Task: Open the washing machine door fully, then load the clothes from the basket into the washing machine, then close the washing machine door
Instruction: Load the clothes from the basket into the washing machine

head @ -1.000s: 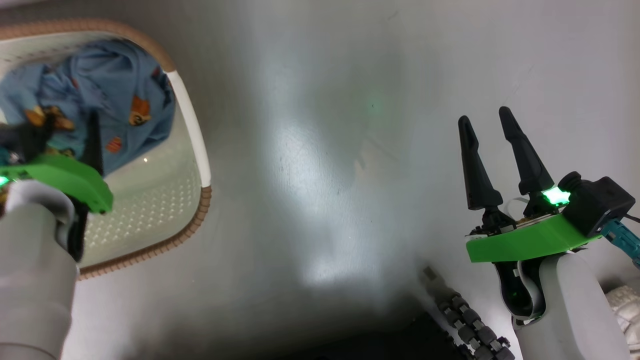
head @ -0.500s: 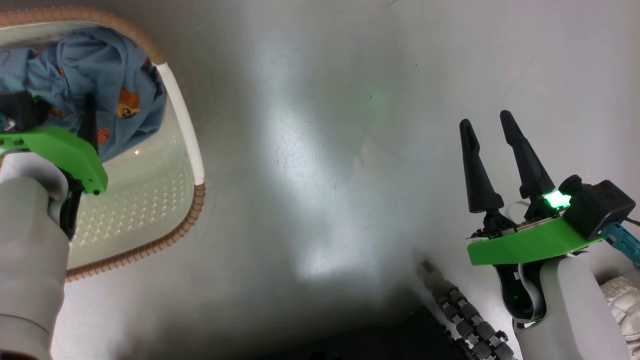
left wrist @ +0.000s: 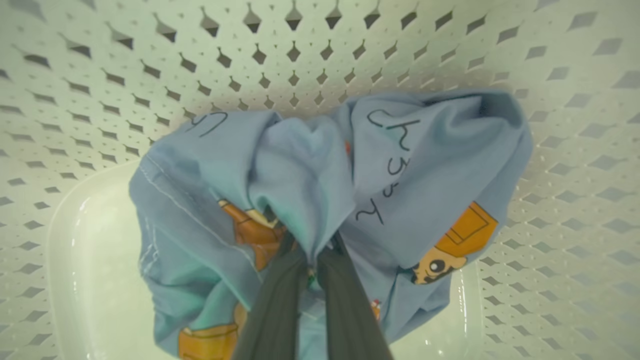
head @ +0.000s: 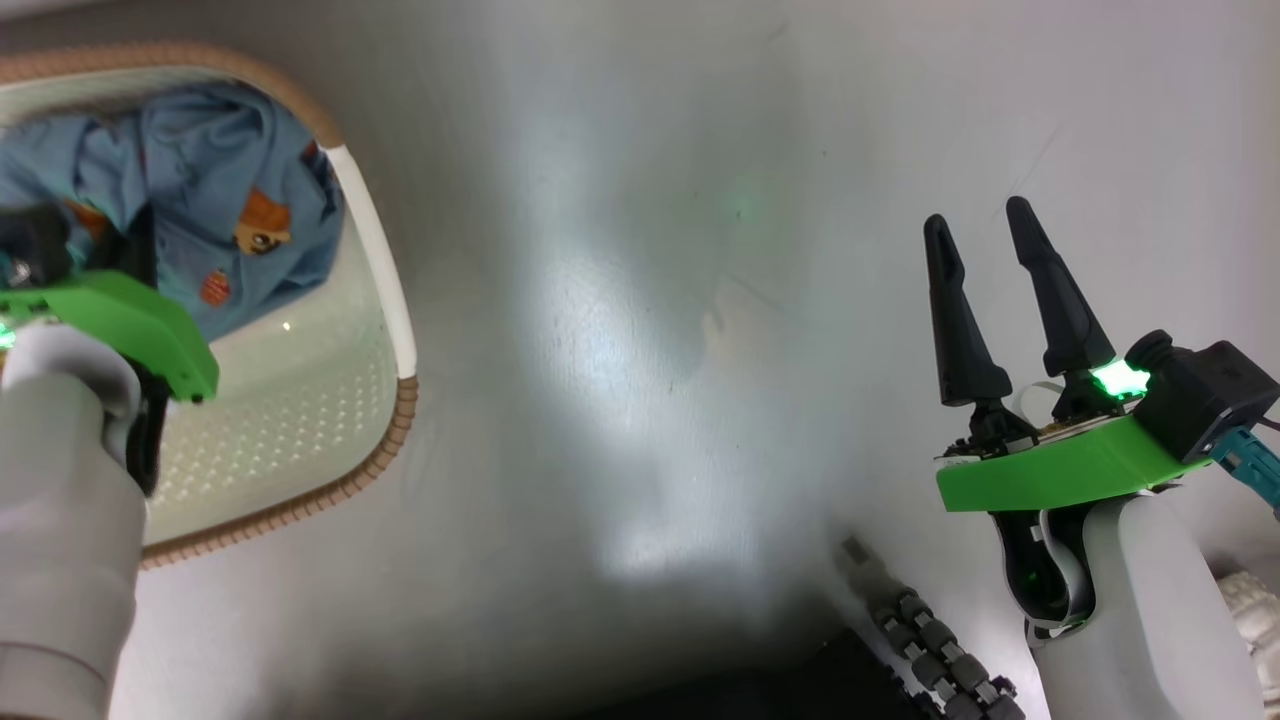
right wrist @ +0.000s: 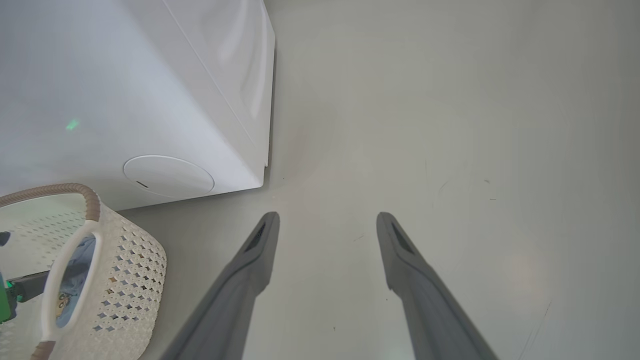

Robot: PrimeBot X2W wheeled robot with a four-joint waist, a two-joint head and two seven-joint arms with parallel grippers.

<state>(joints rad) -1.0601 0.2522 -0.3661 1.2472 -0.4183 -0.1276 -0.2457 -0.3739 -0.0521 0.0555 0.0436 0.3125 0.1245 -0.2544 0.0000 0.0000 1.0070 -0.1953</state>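
Note:
The light-blue clothes (left wrist: pixel 425 165) lie bunched in the cream perforated basket (left wrist: pixel 300 50). My left gripper (left wrist: pixel 310 242) is shut on a fold of the clothes, down inside the basket. From the head, the clothes (head: pixel 220 170) sit at the far end of the basket (head: pixel 378 270), with my left green wrist plate (head: pixel 120 320) over them. My right gripper (head: pixel 985 225) stands open over bare floor, well right of the basket. The right wrist view has its open gripper (right wrist: pixel 327 217), the white washing machine (right wrist: pixel 125 75) and the basket (right wrist: pixel 125 270) with the clothes (right wrist: pixel 70 285). The door is out of view.
A round white cover (right wrist: pixel 167 175) sits low on the machine's side, close behind the basket. A black cable chain (head: pixel 930 640) and my dark base (head: pixel 750 690) lie at the lower edge. Smooth grey floor (head: pixel 620 350) spreads between the basket and my right arm.
The head camera shifted a little, so the whole picture moved. The left gripper's finger, plain beside the cloth a second ago, now sits hidden among gathered fabric. The right gripper stays open.

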